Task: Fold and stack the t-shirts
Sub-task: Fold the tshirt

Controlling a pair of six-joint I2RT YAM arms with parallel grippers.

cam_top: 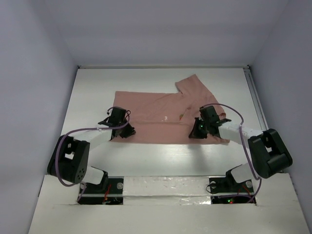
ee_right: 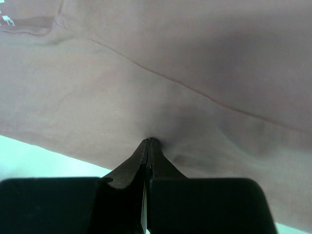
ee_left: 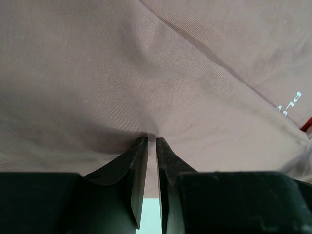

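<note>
The salmon-pink t-shirt [cam_top: 161, 114] lies spread on the white table [cam_top: 161, 161], with one sleeve sticking out at the far right. My left gripper [cam_top: 123, 132] sits at its near left corner. In the left wrist view the left gripper [ee_left: 151, 140] has its jaws a thin slit apart, pink cloth [ee_left: 146, 73] puckered at the tips and nothing in the gap. My right gripper [cam_top: 196, 133] rests on the near right hem. In the right wrist view the right gripper [ee_right: 149, 140] is pressed shut, the t-shirt [ee_right: 170, 73] dimpled and creased at its tips.
White walls box in the table on the left, right and far sides. Small white lettering [ee_left: 287, 102] and an orange mark [ee_left: 307, 124] show on the shirt. Bare table [ee_right: 29, 156] lies just nearer than the hem. Both arm bases stand at the near edge.
</note>
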